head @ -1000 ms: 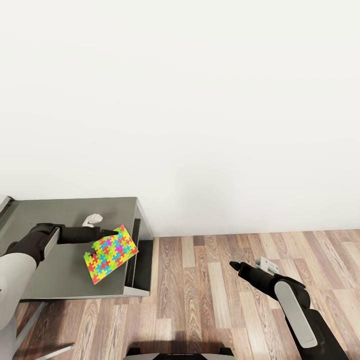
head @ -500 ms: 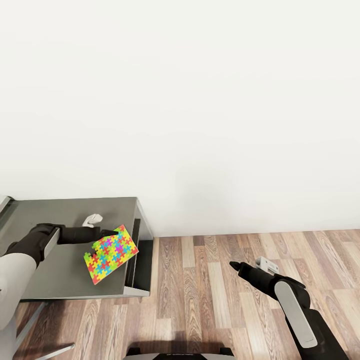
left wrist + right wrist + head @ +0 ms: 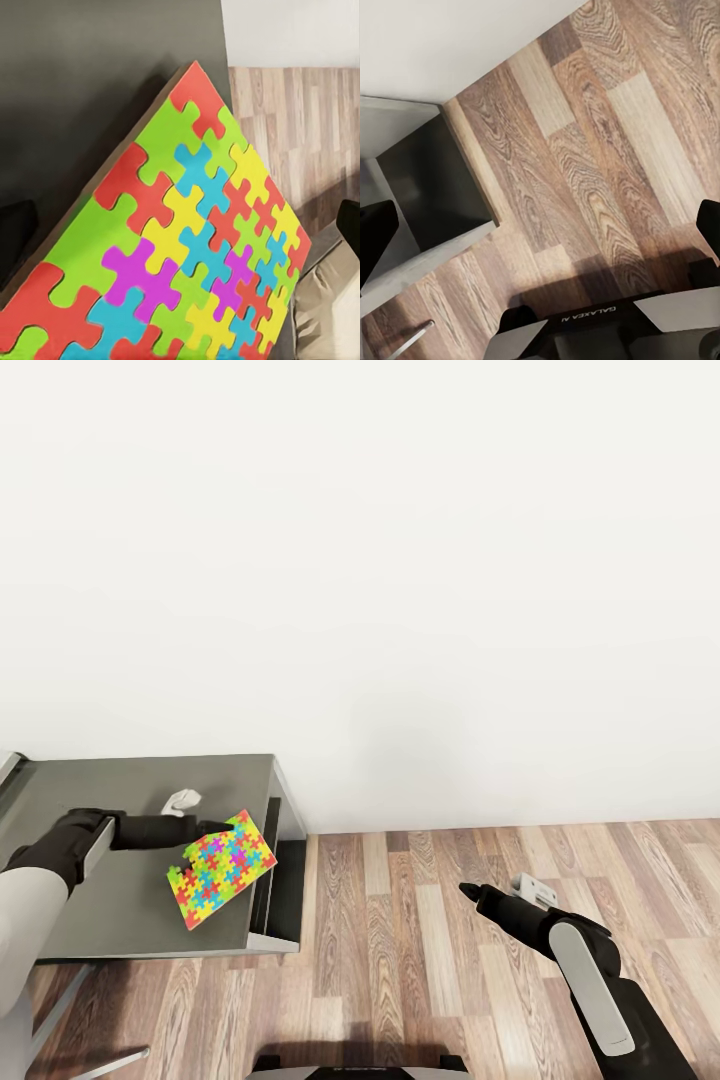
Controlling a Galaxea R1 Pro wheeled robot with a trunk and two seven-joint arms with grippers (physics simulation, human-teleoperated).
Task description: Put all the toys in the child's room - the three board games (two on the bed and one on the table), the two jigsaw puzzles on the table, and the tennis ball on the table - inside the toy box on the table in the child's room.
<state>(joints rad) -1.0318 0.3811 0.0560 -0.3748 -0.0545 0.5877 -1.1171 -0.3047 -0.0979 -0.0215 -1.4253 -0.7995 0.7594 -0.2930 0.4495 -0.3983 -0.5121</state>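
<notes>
One jigsaw puzzle, a thin rectangle of bright interlocking pieces, lies on the dark-grey corner section of the table, one corner reaching past the table's right edge. My left gripper is at the puzzle's upper left edge, a fingertip overlapping it. In the left wrist view the puzzle spans the frame and the dark fingers stand wide apart at its sides, so the gripper is open. My right gripper hovers open over the wood floor, holding nothing.
The white wall rises behind the table and floor. Plank floor stretches right of the table. The table's open side shelf faces the right arm. My base sits at the bottom edge.
The left arm has drawn back slightly to the left. The puzzle and the right arm have not moved.
</notes>
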